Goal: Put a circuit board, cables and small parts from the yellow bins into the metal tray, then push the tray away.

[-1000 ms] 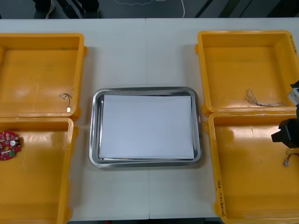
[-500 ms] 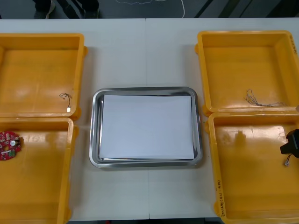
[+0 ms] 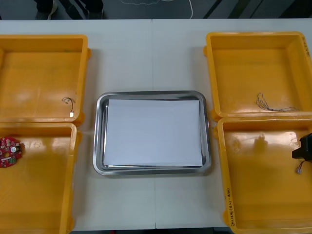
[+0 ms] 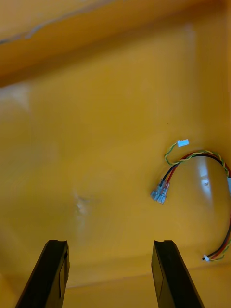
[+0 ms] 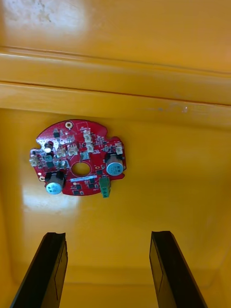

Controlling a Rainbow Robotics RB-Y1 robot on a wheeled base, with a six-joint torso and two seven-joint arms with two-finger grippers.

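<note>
Two grippers, both released, as I read them from the remote console.

(a) Left gripper (image 5: 108, 235): the fingers stand wide apart over the floor of the near left yellow bin (image 3: 44, 195), with nothing between them. The round red circuit board (image 5: 79, 163) lies flat just ahead of the fingertips. It is not touched, and it sits close under the wall that divides this bin from the next.

(b) Right gripper (image 4: 110, 242): the fingers are likewise apart and hold nothing, over the floor of the near right yellow bin (image 3: 258, 195). The red and yellow cable (image 4: 192, 163) lies curled on the bin floor, ahead of one finger and a little outside it, clear of both. From the front camera I see this gripper at the bin's outer side, with the cable just beside it.

(c) Inboard of both grippers, the metal tray (image 3: 99, 141) rests on the tabletop (image 3: 153, 53) between the two pairs of bins; its inside is white.

(d) Beyond the left gripper, the far left yellow bin (image 3: 34, 73) holds a small black cable (image 3: 70, 106). Beyond the right gripper, the far right yellow bin (image 3: 248, 68) holds a thin twisted cable (image 3: 273, 105).
</note>
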